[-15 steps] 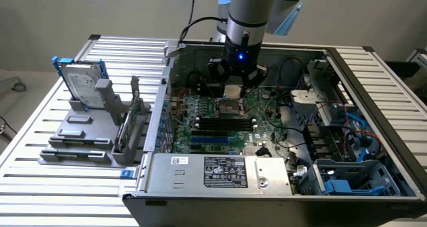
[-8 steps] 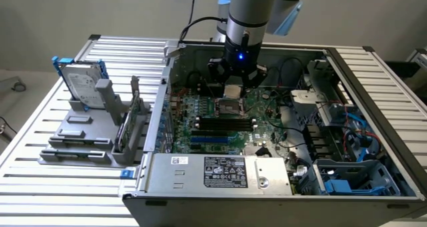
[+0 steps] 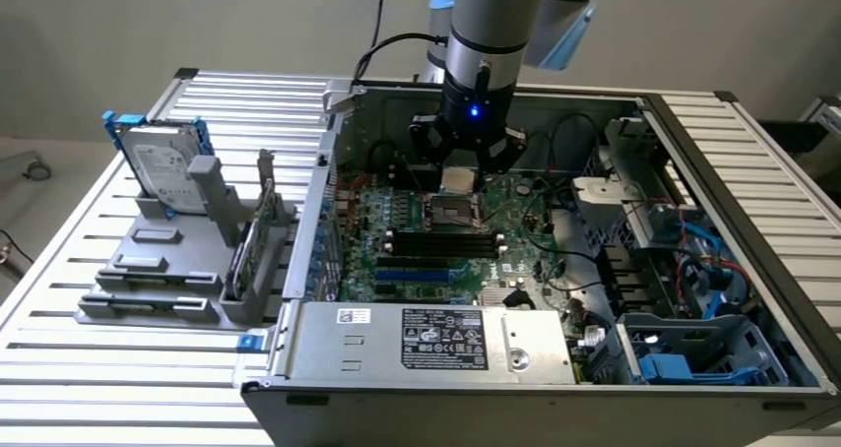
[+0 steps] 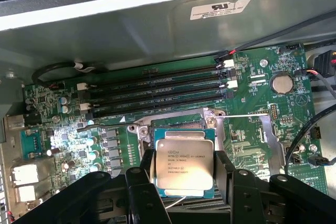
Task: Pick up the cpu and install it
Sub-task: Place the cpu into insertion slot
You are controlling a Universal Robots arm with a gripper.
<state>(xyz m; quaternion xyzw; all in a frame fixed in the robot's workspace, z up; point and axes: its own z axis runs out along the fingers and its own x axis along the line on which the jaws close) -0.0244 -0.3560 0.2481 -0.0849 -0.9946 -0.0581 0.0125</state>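
Wrist view shows the cpu [image 4: 184, 163] gripped by two opposite edges between the fingers [image 4: 143, 181]. The fingers stand wide, spanning the chip's full width, and the printed metal top faces the camera. The chip sits directly over the socket [image 4: 177, 125] on the motherboard [image 4: 252, 135], beside the black memory slots [image 4: 157, 90]. In the exterior view the cpu [image 3: 458, 179] is inside the open case [image 3: 736, 171], toward its far side, just above the socket [image 3: 463, 211]. The case stands on the slatted counter [image 3: 79, 368].

The step in hand appears to be seating the chip.

1. Keep the chip level, with its edges parallel to the socket frame.
2. Confirm the corner orientation against the socket before any contact.
3. Travel straight down only. Sideways drag over the contact field is likely to bend pins.
4. Apply no seating force. The chip should settle under its own weight.

Limits of observation:

- The chip covers the socket's contact field, and its own underside is out of sight.
- You cannot tell exactly how far above the socket the chip hangs.
- The corner marker on the chip is too small to make out.
- The fingers cover the near part of the socket frame.
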